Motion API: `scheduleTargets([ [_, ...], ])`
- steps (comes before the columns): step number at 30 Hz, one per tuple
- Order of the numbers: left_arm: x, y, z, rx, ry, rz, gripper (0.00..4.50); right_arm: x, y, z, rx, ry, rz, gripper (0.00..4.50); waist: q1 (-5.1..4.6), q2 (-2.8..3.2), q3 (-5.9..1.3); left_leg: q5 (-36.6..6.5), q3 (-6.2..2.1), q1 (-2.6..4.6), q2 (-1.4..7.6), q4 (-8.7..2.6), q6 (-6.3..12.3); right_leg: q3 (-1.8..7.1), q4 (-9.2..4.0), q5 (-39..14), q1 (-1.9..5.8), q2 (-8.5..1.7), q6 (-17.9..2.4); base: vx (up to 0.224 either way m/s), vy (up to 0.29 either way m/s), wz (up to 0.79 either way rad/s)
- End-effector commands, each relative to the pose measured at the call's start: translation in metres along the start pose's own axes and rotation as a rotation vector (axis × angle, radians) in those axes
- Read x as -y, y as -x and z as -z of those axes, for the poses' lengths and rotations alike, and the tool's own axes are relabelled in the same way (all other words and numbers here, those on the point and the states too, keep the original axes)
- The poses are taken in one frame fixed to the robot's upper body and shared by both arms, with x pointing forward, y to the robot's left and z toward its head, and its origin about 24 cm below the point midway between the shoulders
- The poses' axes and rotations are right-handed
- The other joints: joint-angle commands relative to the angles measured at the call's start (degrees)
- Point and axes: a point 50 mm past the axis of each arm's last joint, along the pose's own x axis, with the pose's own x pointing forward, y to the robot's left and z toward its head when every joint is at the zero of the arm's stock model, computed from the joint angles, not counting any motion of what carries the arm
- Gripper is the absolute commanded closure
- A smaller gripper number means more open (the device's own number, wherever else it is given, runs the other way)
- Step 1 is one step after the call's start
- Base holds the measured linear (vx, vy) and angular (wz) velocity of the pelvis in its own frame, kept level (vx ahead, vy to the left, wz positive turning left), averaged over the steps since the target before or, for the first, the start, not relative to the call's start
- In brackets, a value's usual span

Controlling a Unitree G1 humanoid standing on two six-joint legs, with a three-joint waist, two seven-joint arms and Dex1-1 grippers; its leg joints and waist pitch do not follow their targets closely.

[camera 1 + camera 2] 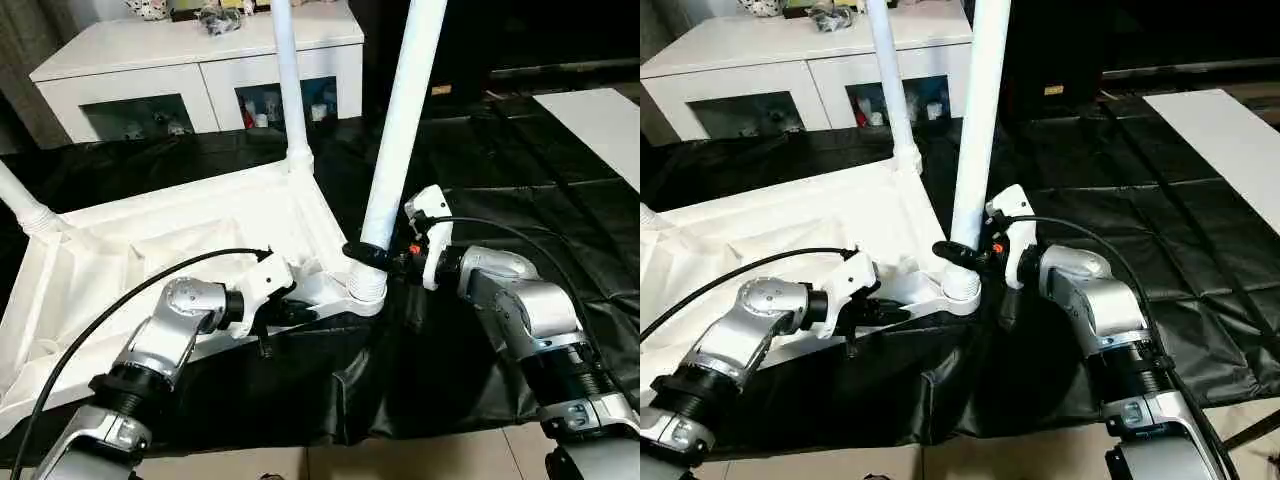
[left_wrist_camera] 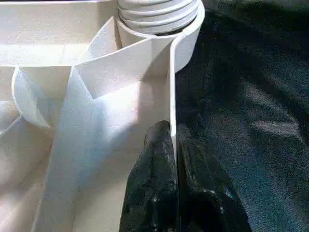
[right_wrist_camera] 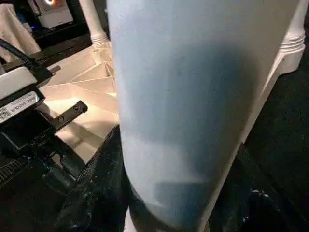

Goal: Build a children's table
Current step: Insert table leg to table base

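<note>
Left eye view: right pincer (image 1: 378, 256) is being clamped low round stiff, smooth, light leg (image 1: 400, 130); left pincer (image 2: 170, 145) is pinching thin tabletop (image 1: 150, 240) rim.

The left pincer (image 2: 173, 145) clamps the thin upright side wall of the white plastic tabletop (image 2: 96, 121), one black finger (image 2: 154, 179) on the inner face and the other on the outer. Slanted ribs (image 2: 120, 67) fan across the pale underside toward a round corner socket (image 2: 186, 41). The ridged, threaded end of a leg (image 2: 157, 12) sits in that socket, just beyond the fingertips. Dark, creased plastic sheeting (image 2: 246, 106) lies alongside the tabletop's outer edge.
</note>
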Motion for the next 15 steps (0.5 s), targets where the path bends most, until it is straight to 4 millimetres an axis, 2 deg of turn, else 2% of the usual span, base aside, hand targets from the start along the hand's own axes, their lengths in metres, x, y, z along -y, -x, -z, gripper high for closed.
scheduleTargets([
  [1, -0.005, 0.009, 0.007, -0.061, -0.001, -0.010, 4.50, 0.001, -0.001, 0.008, -0.043, 0.005, 0.014, 2.66, 0.70, -1.10, -4.16, -8.37, -2.67, 1.44, 4.79, -3.71, 5.23, 2.54, -3.55, -4.95, 2.63, -4.95, -13.95, 0.000, 0.000, 0.00],
  [6, -0.007, 0.008, 0.002, -0.023, 0.004, -0.039, 4.50, 0.005, 0.004, 0.017, -0.001, -0.023, 0.078, 2.67, 0.68, -1.03, -4.12, -8.94, -2.65, 1.45, 4.80, -3.72, 5.20, 2.58, -3.60, -5.35, 2.59, -5.00, -14.10, 0.000, 0.000, 0.00],
  [8, -0.010, 0.007, 0.000, 0.003, 0.011, -0.070, 4.50, 0.009, 0.010, 0.025, 0.055, -0.066, 0.151, 2.67, 0.63, -0.84, -4.04, -9.71, -2.69, 1.50, 4.86, -3.83, 4.78, 2.65, -3.77, -6.02, 2.49, -5.07, -13.87, 0.000, 0.000, 0.00],
  [10, -0.010, 0.007, -0.001, 0.011, 0.017, -0.081, 4.50, 0.009, 0.015, 0.032, 0.084, -0.093, 0.190, 2.67, 0.61, -0.94, -4.00, -11.26, -2.77, 1.64, 4.90, -4.06, 4.09, 2.64, -3.98, -7.47, 2.53, -5.02, -13.58, 0.000, 0.000, 0.00],
  [11, -0.011, 0.007, -0.001, 0.013, 0.019, -0.083, 4.50, 0.009, 0.018, 0.036, 0.093, -0.103, 0.208, 2.67, 0.55, -0.14, -3.87, -13.19, -2.90, 1.74, 4.93, -4.27, 3.15, 2.63, -4.04, -9.32, 2.47, -5.02, -13.26, 0.000, 0.000, 0.00],
  [13, -0.011, 0.006, -0.001, 0.015, 0.021, -0.083, 4.50, 0.008, 0.021, 0.041, 0.098, -0.110, 0.233, 2.67, 0.41, -0.59, -3.78, -14.91, -2.92, 1.88, 4.99, -4.57, 2.32, 2.65, -4.32, -10.45, 2.38, -4.90, -12.72, 0.000, 0.000, 0.00],
  [14, -0.010, 0.005, -0.001, 0.019, 0.023, -0.082, 4.50, 0.007, 0.024, 0.045, 0.099, -0.108, 0.251, 2.67, 0.35, 0.11, -3.80, -15.58, -3.01, 1.89, 4.88, -4.56, 1.79, 2.63, -4.22, -10.91, 2.43, -4.98, -12.69, 0.000, 0.000, 0.00],
  [15, -0.010, 0.005, -0.001, 0.019, 0.023, -0.082, 4.50, 0.007, 0.024, 0.045, 0.099, -0.108, 0.251, 2.67, 0.26, -0.18, -3.69, -16.06, -2.91, 1.93, 4.90, -4.70, 1.67, 2.62, -4.50, -11.14, 2.30, -4.83, -12.46, 0.000, 0.000, 0.00],
])
